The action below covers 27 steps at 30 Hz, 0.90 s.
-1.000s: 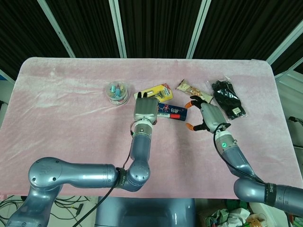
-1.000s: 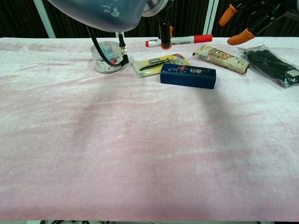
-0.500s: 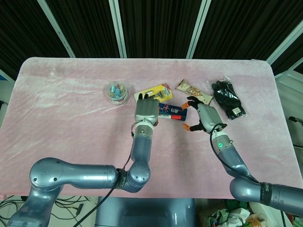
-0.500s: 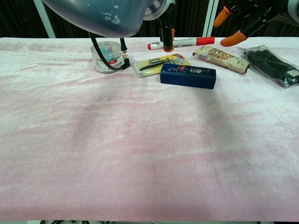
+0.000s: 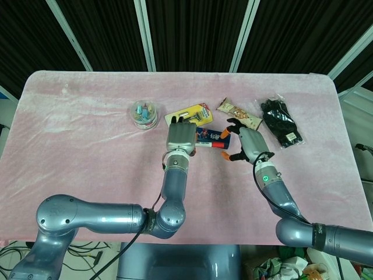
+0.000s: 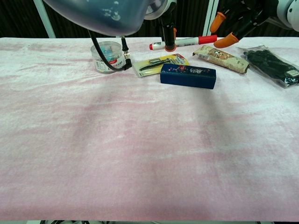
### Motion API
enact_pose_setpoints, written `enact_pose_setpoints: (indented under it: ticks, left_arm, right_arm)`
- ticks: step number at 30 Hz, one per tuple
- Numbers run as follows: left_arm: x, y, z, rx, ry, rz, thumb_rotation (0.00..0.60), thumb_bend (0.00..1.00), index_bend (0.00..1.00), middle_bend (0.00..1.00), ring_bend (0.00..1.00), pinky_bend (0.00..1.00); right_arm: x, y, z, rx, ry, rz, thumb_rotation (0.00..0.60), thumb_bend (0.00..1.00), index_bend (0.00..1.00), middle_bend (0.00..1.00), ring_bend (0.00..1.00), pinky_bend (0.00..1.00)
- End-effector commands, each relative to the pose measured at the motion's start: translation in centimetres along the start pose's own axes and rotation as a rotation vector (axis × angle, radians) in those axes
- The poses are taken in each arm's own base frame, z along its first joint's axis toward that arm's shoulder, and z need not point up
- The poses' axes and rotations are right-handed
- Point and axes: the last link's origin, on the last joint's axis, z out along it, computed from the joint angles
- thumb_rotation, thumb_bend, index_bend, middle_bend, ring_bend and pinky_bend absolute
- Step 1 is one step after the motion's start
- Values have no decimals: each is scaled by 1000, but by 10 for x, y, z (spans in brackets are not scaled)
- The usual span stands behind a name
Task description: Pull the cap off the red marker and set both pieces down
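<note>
Your left hand [image 6: 166, 25] grips the white-barrelled red marker [image 6: 183, 42] near mid-barrel and holds it in the air above the dark blue rectangular box [image 6: 188, 75]. The marker's long axis runs roughly level, left to right across the table; its red cap [image 6: 207, 39] points toward your right hand [image 6: 238, 18], and the small red end cap points away from it, toward the clear round plastic tub [image 6: 107, 56]. Your right hand, with orange fingertips [image 6: 226, 41] spread apart and curved, holds nothing; it sits just beyond the cap end, and whether it touches the cap cannot be told. In the head view the left hand [image 5: 180, 137] hides most of the barrel. Behind the blue box lies a yellow carded blister pack [image 6: 160, 63]; to its right, a brown-and-white wrapped snack bar [image 6: 221, 58], then black gloves in a clear bag [image 6: 272, 64], all on the pink cloth-covered table [image 6: 140, 149]
</note>
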Motion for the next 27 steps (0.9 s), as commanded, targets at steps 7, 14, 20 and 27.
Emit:
enact_pose_setpoints:
  ticks: [7, 14, 20, 27]
  left_arm:
    - [0, 0, 0, 2, -1, 1, 600, 554, 729, 310, 70, 56]
    - [0, 1, 0, -1, -2, -4, 600, 554, 729, 310, 70, 55]
    - [-3, 3, -1, -6, -7, -2, 600, 554, 729, 310, 70, 55]
    - [-2, 3, 0, -2, -5, -1, 600, 554, 729, 310, 70, 54]
  right_arm:
    - [-2, 1, 4, -8, 19, -6, 600, 177, 512, 132, 200, 254]
    - [-3, 4, 5, -17, 13, -10, 600, 189, 524, 135, 200, 254]
    - [-2, 6, 6, -21, 19, -11, 600, 199, 535, 136, 200, 254]
    - [-1, 10, 7, -33, 26, -10, 600, 224, 555, 136, 200, 254]
